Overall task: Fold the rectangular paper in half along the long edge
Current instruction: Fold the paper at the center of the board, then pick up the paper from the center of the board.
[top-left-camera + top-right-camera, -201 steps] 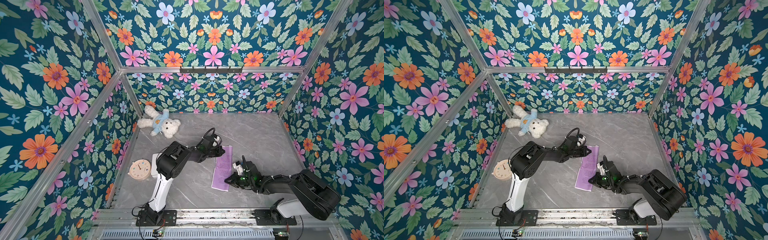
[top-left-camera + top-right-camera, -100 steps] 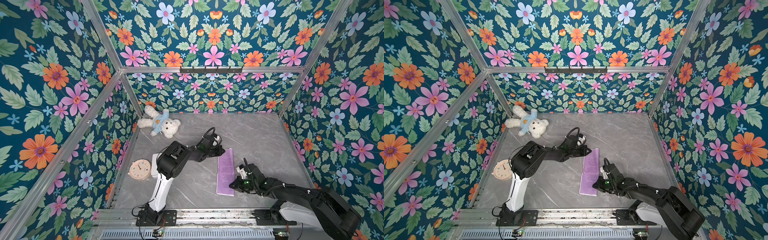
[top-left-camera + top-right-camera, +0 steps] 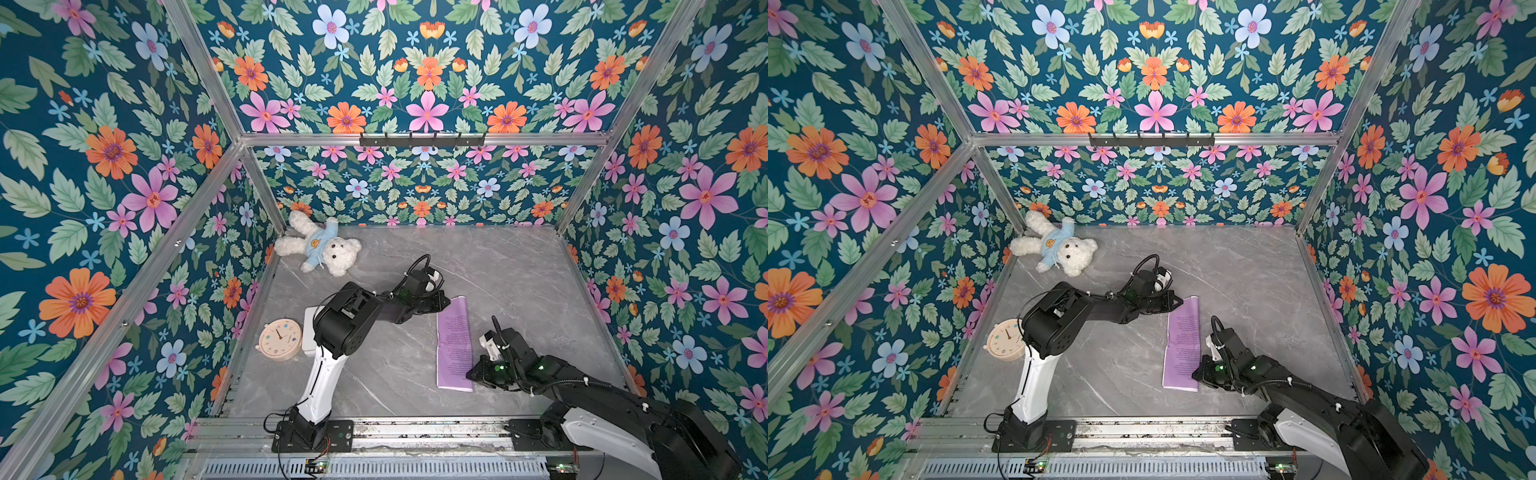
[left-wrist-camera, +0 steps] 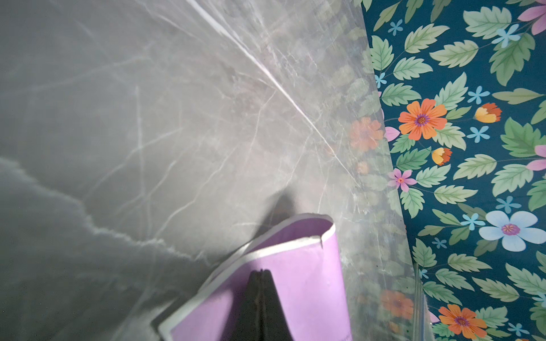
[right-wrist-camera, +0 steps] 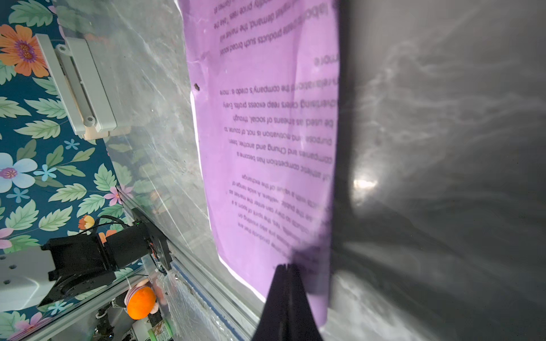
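The rectangular paper (image 3: pixel 454 343) (image 3: pixel 1183 345) lies on the grey marble table as a narrow lilac strip, doubled over lengthwise, its printed text facing up. My left gripper (image 3: pixel 446 300) (image 3: pixel 1177 300) is shut, its tip over the strip's far end. In the left wrist view the gripper (image 4: pixel 261 273) is over the paper (image 4: pixel 310 274), whose layers gape a little at the whitish edge. My right gripper (image 3: pixel 469 374) (image 3: pixel 1195 374) is shut, its tip at the near right corner. In the right wrist view it (image 5: pixel 286 267) sits over the paper (image 5: pixel 266 133). Nothing shows between either pair of jaws.
A white teddy bear (image 3: pixel 320 245) in a blue shirt lies at the back left. A round cream clock (image 3: pixel 280 338) and a white box (image 5: pixel 79 88) sit by the left wall, behind my left arm. The metal front rail (image 3: pixel 415 428) runs close to the paper's near end.
My right gripper slid toward the front rail along the strip. The paper's near end swung right, so the strip now lies straighter. My left gripper stayed put.
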